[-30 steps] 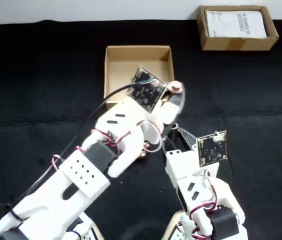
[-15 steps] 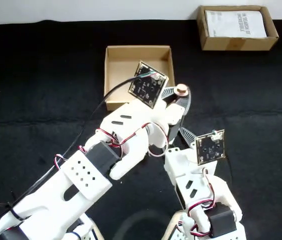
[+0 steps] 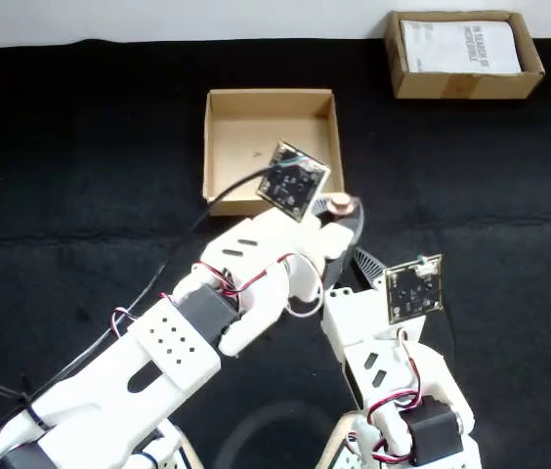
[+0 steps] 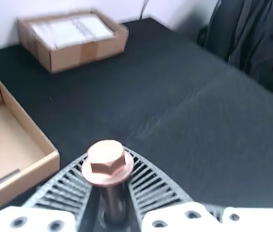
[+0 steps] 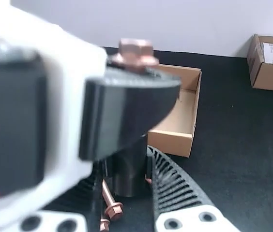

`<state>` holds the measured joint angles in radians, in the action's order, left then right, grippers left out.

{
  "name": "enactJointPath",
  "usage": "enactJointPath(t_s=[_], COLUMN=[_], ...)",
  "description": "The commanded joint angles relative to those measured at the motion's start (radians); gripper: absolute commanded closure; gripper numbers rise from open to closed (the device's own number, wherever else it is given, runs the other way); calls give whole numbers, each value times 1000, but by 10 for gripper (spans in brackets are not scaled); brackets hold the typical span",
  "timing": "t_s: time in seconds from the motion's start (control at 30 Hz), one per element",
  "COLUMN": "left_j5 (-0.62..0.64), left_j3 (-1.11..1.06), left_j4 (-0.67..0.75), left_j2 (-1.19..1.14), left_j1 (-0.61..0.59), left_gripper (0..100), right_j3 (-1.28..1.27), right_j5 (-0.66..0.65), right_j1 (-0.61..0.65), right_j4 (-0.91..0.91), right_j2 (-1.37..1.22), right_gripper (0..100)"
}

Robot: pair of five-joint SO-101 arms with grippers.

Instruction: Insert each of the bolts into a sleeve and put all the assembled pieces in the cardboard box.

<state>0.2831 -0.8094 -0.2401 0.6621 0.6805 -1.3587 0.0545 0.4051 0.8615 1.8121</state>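
Left fingers [image 4: 151,186] drew back, lower | clamp bolt [image 4: 107,163] | sleeve [image 5: 128,174] beneath

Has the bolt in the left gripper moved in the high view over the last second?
Yes. The bolt in the left gripper has come back toward the arms' bases, from beside the right wall of the cardboard box to its near right corner.

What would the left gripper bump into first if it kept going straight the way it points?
Probably the black table cloth, beside the open brown cardboard box. The left gripper, shut on the copper hex-head bolt, seems tilted down, though depth is unclear.
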Motion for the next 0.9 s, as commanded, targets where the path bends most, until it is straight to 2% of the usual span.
enactJointPath(t_s=[0.0, 0.1, 0.3, 0.5, 0.7, 0.87], left_j5=[2, 2, -5, 2, -5, -6], left_j3=[7, 1, -5, -4, 33, 193], left_j4=[35, 28, -123, -318, -391, -632], left_j2=[5, 7, 53, 82, 85, 182], left_j1=[-30, -25, -24, 4, 31, 45], left_gripper=[991, 991, 976, 761, 755, 755], right_j3=[15, 13, 10, 5, 13, 15], right_j5=[3, 3, 2, 2, 2, -26], right_j1=[7, 7, -1, -48, -48, -48], right_j4=[-22, -22, -22, -22, -24, -24], right_j2=[-2, -2, -2, -2, -2, -2], right_gripper=[991, 991, 991, 991, 991, 991])
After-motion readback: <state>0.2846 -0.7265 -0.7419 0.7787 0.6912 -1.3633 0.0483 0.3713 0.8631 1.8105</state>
